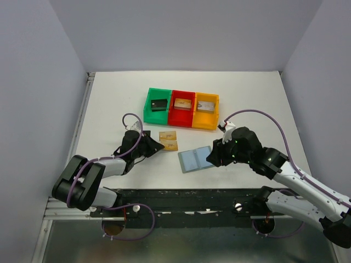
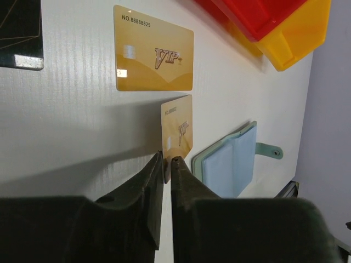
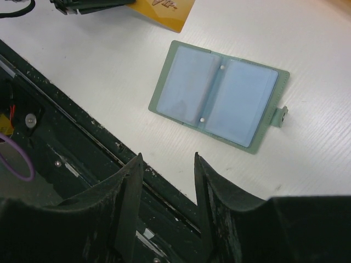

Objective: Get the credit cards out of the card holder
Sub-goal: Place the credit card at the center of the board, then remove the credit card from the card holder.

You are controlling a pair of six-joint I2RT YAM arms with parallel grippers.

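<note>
- Right claw (image 3: 167,159) hangs open beside the holder (image 3: 219,98), which lies spread flat by the middle of the near edge.
- Left claw (image 2: 166,160), a little farther in, is clamped on one end of a gold card (image 2: 177,131).
- I'd lower it flat beside the second gold card (image 2: 153,52), clear of the black card (image 2: 21,33), releasing only once it rests.
</note>
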